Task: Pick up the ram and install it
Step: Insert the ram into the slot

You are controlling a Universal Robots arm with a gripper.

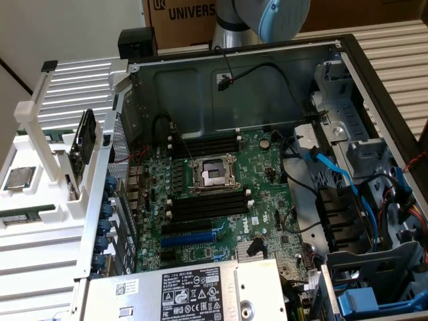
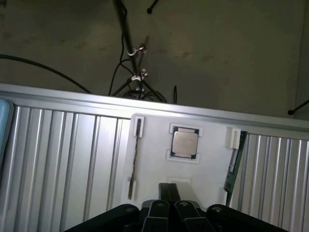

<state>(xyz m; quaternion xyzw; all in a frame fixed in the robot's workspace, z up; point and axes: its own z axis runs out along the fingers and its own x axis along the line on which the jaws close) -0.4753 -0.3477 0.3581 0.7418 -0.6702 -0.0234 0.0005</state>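
Outside, in the exterior view, the arm [image 1: 267, 17] is showing only at the top edge, behind the open computer case [image 1: 348, 60], which is lying flat so the motherboard [image 1: 221, 194] faces up and its black memory slots [image 1: 207, 208] are reachable from above. At that view's left, a white fixture tray [image 1: 47, 200] is keeping parts in set pockets: the processor [image 1: 19, 178], lying flat, and the ram [image 1: 20, 219], standing on its long edge.

Meanwhile, in the wrist view, the gripper [image 2: 169, 210] is hanging above the tray, holding nothing; whether its fingers are parted I cannot tell. The ram [image 2: 234, 162] is sitting in its pocket beside the processor [image 2: 185, 143], untouched.
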